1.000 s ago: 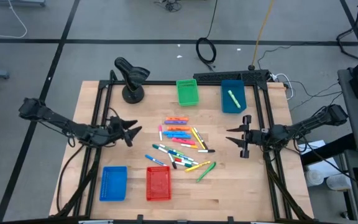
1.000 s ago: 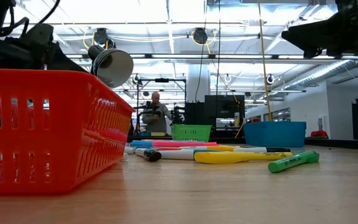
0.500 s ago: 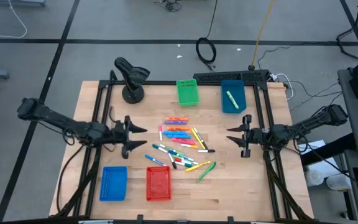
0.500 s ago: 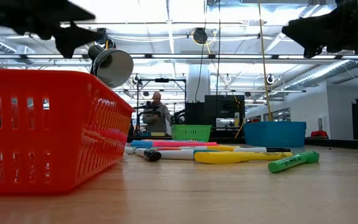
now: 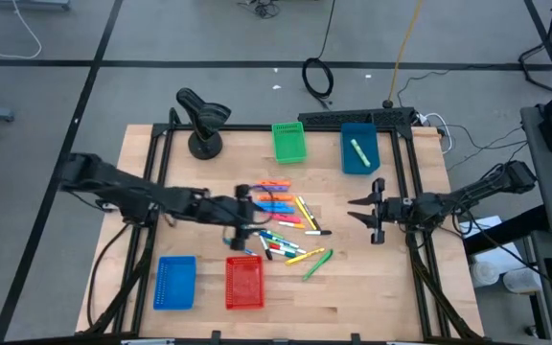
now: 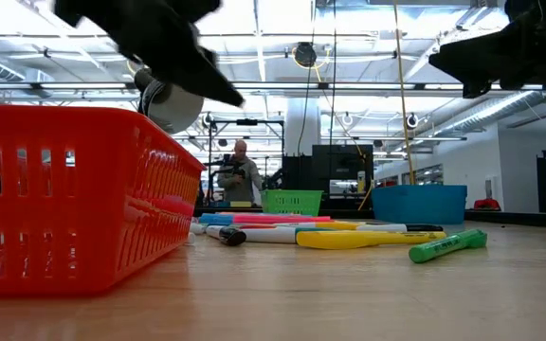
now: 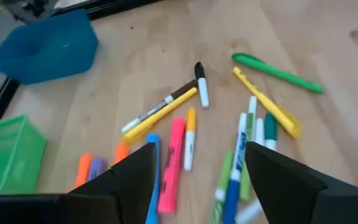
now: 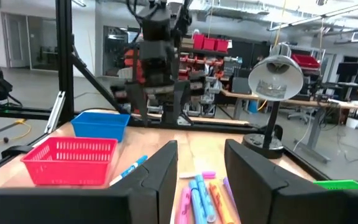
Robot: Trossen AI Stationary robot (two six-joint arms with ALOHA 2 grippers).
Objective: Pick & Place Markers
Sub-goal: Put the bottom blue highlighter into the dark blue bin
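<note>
Several markers (image 5: 278,220) in orange, pink, blue, green and yellow lie loose on the wooden table's middle; the left wrist view shows them spread flat (image 7: 185,134). One green marker (image 5: 360,151) lies in the blue bin (image 5: 345,161) at the back. My left gripper (image 5: 253,215) hovers open above the pile's left side, slanting downward, with its two fingers apart (image 7: 201,180) and nothing between them. My right gripper (image 5: 353,210) stands open at the table's right, above the table and pointing toward the pile (image 8: 201,168).
A green basket (image 5: 289,142) stands at the back beside the blue bin. A blue basket (image 5: 174,282) and a red basket (image 5: 244,283) stand near the front edge. A desk lamp (image 5: 202,120) stands at the back left. A person (image 6: 239,172) is far behind the table.
My left gripper has swung from the table's left edge toward the right, rising and rolling as it went, and now hangs over the left side of the marker pile. It stays open. The markers have not moved.
</note>
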